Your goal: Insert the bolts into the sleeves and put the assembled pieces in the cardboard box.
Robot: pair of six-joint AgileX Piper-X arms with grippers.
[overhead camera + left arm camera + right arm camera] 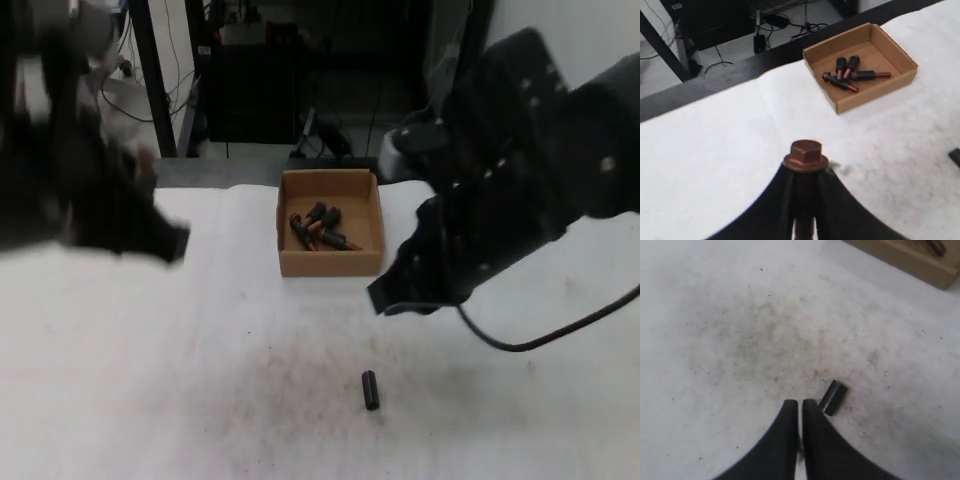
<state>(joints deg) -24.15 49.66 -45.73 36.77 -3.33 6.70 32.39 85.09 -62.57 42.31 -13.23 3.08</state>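
One bolt (806, 154), copper-coloured head past the fingertips, clamped in my left claw (805, 176) above the white bench (715, 150). One black sleeve (833, 397), loose on the bench near my right claw (800, 407), whose fingers are pressed together on nothing. Several assembled pieces (850, 75) lie in the cardboard box (875, 94).
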